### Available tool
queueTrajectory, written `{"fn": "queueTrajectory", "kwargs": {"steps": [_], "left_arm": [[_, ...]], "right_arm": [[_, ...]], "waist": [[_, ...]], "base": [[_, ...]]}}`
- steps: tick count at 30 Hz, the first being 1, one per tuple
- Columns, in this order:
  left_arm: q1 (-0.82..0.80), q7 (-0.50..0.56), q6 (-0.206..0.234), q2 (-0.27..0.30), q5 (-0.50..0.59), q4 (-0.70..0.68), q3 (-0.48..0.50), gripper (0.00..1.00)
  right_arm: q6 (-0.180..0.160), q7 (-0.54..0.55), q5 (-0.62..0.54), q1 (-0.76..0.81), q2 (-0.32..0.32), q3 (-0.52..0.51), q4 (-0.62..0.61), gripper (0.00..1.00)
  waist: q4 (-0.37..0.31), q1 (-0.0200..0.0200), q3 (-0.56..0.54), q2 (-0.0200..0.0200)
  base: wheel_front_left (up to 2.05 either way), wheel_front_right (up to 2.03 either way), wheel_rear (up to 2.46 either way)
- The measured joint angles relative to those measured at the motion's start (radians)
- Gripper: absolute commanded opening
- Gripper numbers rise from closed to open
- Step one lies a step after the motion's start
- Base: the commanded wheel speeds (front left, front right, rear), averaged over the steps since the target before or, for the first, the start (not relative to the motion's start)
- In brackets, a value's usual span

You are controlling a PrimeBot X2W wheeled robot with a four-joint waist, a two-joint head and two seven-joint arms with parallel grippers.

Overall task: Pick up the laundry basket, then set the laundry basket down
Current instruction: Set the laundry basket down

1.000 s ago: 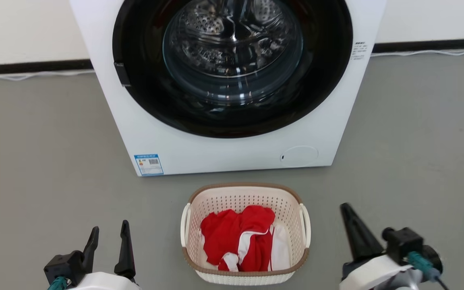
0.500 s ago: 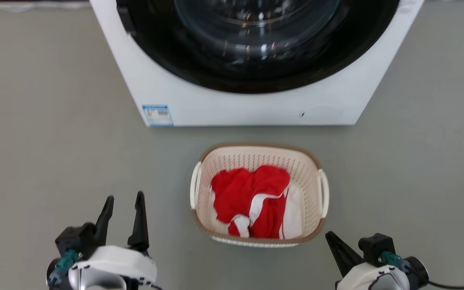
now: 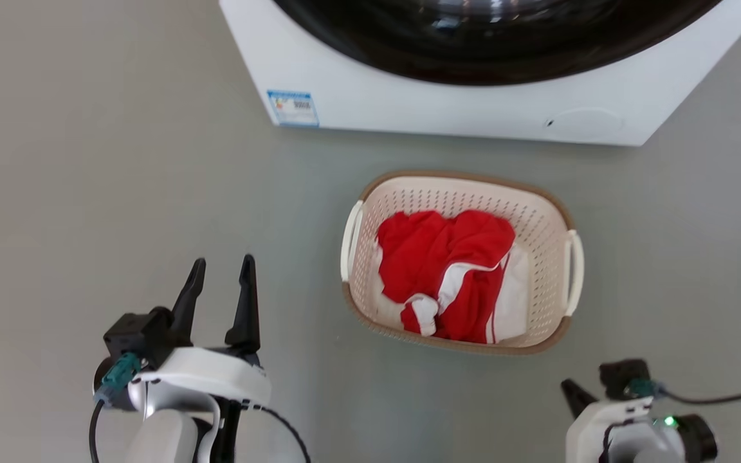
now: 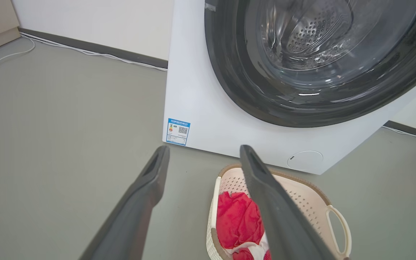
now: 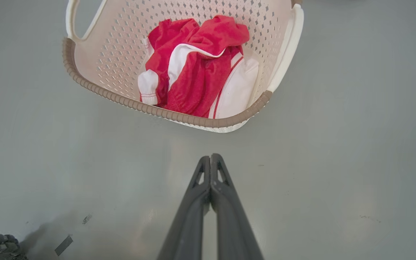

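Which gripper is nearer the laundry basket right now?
Right. The right gripper, shut, points at the near rim of the laundry basket from just short of it; the left gripper, open, stands farther off to its left.

One laundry basket (image 3: pixel 460 175) (two handles (image 3: pixel 351 238)), one washing machine (image 3: pixel 441 109), one red garment (image 3: pixel 448 257), two claws — left claw (image 3: pixel 224 260), right claw (image 5: pixel 211 159).

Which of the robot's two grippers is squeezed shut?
The right gripper: its two dark fingers press together with no gap, pointing at the floor before the basket. The left gripper has its fingers spread apart.
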Motion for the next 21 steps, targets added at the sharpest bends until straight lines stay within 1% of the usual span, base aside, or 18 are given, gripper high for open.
{"fn": "queueTrajectory", "kwargs": {"steps": [7,14,21], "left_arm": [[-0.037,0.000,0.000,-0.015,-0.003,-0.046,-0.019,1.00],[-0.064,0.000,0.000,-0.010,-0.003,-0.051,-0.019,1.00],[-0.069,0.000,0.002,-0.006,-0.003,-0.063,-0.009,1.00]], "right_arm": [[0.000,-0.010,-0.002,-0.127,-0.008,-0.035,0.119,0.00],[0.000,-0.035,-0.009,-0.170,-0.016,-0.030,0.202,0.00],[0.000,-0.059,0.001,-0.177,-0.006,-0.024,0.267,0.00]], "waist": [[0.032,0.0000,0.084,0.0000],[0.057,0.0000,0.142,0.0000],[0.054,0.0000,0.173,0.0000]], "base": [[0.00,0.00,0.00],[0.00,0.00,0.00],[0.00,0.00,0.00]]}}
